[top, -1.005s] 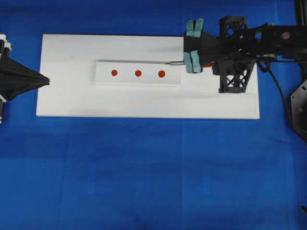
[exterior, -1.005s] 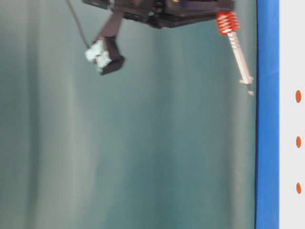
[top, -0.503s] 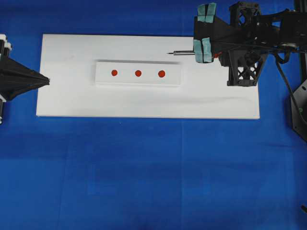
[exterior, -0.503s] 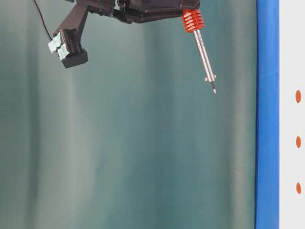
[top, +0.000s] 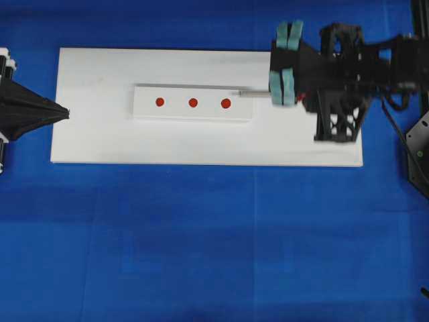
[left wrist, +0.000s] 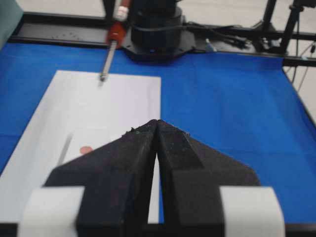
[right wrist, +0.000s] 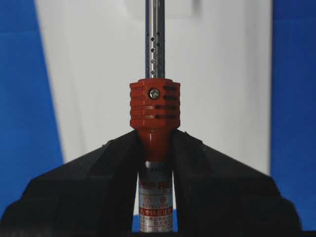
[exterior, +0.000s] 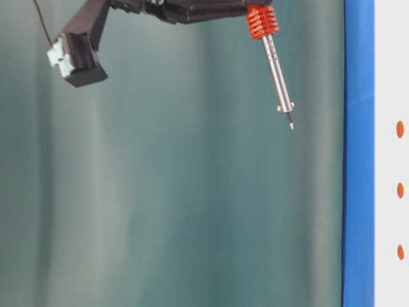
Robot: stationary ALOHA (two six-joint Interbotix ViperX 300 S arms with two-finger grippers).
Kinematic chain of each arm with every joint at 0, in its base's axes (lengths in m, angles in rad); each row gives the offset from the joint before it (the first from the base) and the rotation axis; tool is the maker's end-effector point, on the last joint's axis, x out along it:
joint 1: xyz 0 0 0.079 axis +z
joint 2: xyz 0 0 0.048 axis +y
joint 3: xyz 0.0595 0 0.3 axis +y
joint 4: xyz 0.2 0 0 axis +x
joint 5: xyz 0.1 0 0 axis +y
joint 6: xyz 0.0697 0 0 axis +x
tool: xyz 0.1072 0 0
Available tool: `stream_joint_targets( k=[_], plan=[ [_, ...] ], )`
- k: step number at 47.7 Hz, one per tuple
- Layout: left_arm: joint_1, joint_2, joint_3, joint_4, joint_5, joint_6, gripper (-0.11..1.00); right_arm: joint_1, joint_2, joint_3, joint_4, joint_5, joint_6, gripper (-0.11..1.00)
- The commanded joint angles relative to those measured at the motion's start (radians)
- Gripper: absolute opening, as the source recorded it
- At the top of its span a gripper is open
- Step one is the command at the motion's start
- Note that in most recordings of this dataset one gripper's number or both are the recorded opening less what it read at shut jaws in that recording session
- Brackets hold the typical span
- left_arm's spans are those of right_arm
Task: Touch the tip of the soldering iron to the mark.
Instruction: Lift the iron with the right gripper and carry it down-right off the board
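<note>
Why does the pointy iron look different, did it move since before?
Yes. In the overhead view the soldering iron slid from above the white strip down to its right end.

The soldering iron (right wrist: pixel 154 113) bears a silver label band below its red collar, its small print partly readable.

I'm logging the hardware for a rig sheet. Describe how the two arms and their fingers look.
Both arms are matte black. The right gripper has black fingers wrapped in pale teal padding, a lattice-framed black wrist and a black cable trailing off. The left gripper has black wedge-shaped fingers with white tape bands near their base.
</note>
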Motion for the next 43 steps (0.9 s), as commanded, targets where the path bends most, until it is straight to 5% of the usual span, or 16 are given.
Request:
stream_joint_targets(
  k=[1, 26, 34, 43],
  plan=[
    [0.0, 0.005, -0.012, 0.003, -0.009, -0.002, 0.0, 0.06, -0.023, -0.008, 0.003, -0.002, 0.049, 0.06],
    [0.0, 0.005, -0.012, 0.003, -0.011, -0.002, 0.0, 0.469, 0.009, -0.017, -0.077, -0.008, 0.486, 0.06],
    [0.0, 0.005, -0.012, 0.003, -0.011, -0.002, 0.0, 0.54, 0.041, -0.021, -0.097, -0.012, 0.566, 0.06],
    [0.0, 0.005, -0.012, 0.003, -0.014, -0.002, 0.0, 0.549, 0.06, -0.023, -0.103, -0.026, 0.58, 0.06]
  ],
)
